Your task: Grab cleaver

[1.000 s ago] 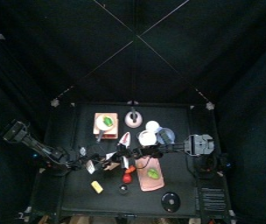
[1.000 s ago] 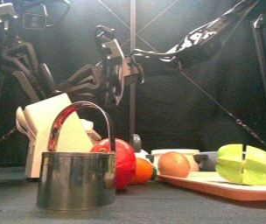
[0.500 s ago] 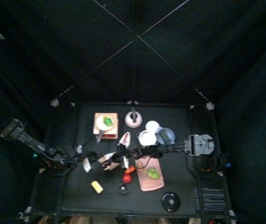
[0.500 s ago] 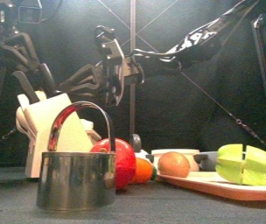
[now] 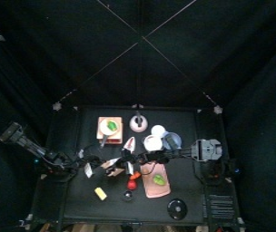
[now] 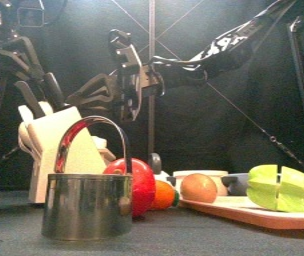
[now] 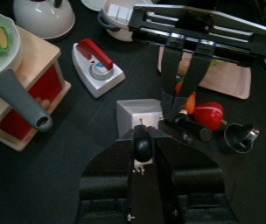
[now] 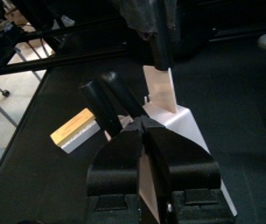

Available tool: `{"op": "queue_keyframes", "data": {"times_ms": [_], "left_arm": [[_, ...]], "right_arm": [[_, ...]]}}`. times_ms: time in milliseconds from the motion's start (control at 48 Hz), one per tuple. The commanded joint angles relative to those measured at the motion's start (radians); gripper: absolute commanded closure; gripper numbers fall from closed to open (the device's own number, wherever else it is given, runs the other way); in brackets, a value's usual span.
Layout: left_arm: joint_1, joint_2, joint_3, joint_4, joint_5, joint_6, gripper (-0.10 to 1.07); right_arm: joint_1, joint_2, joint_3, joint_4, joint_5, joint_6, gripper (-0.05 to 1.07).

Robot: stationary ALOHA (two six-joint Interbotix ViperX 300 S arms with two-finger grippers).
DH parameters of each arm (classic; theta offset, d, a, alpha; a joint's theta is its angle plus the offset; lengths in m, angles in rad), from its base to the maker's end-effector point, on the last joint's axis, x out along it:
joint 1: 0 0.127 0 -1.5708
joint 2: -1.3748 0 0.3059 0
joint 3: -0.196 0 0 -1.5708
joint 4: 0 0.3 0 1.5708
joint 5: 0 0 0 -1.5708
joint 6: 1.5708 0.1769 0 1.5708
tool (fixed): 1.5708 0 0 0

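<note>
The cleaver (image 7: 139, 114) is a pale grey blade with a dark handle. My left gripper (image 7: 142, 145) is shut on that handle, right over the white wedge-shaped block (image 6: 69, 150). In the right wrist view the blade (image 8: 157, 87) hangs from the left gripper above the block (image 8: 196, 131). From the front, the blade (image 6: 32, 130) shows at the block's left top. My right gripper (image 7: 188, 85) hangs close by the white block, its jaws a little apart with nothing visible between them; it also shows in the front view (image 6: 137, 85).
A metal cup (image 6: 85, 205) stands at the front edge, with a red fruit (image 6: 141, 185) and an orange one (image 6: 199, 187) behind it. A green piece (image 6: 283, 188) lies on a pink board at the right. A yellow block (image 5: 101, 193) lies front left.
The left arm has shifted slightly above the white block, and the cleaver with it. The right arm has stayed put.
</note>
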Motion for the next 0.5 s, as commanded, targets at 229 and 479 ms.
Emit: {"op": "queue_keyframes", "data": {"times_ms": [229,479], "left_arm": [[0.003,0.002,-0.009,-0.008,-0.003,-0.005,0.48],[0.003,0.002,-0.008,-0.006,-0.003,-0.003,0.48]], "right_arm": [[0.002,0.003,0.0,-0.003,0.012,0.003,0.58],[-0.003,0.009,-0.005,-0.003,0.012,-0.002,0.58]]}}
